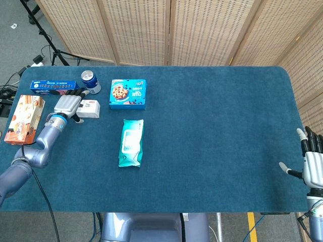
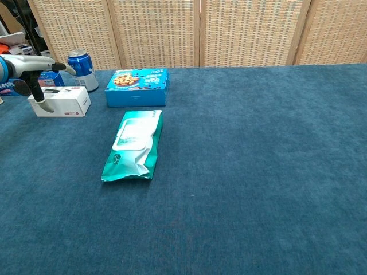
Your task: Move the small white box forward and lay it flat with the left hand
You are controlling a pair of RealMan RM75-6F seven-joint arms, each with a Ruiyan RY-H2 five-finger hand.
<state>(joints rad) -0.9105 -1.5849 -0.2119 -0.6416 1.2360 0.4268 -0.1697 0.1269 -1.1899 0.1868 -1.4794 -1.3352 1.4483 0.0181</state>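
Observation:
The small white box (image 1: 91,108) lies near the table's far left, long side facing me; in the chest view the box (image 2: 67,102) shows its front face. My left hand (image 1: 67,105) hangs over the box's left end with its fingers spread above the top. In the chest view the left hand (image 2: 28,66) has its thumb hanging down in front of the box's left corner, and nothing is gripped. My right hand (image 1: 314,164) hovers open off the table's near right corner, seen only in the head view.
A blue cookie box (image 1: 127,94) and a soda can (image 1: 91,81) stand just right of and behind the white box. A long blue packet (image 1: 50,86) lies behind my left hand. An orange box (image 1: 22,119) sits at the left edge. A teal wipes pack (image 1: 131,142) lies mid-table.

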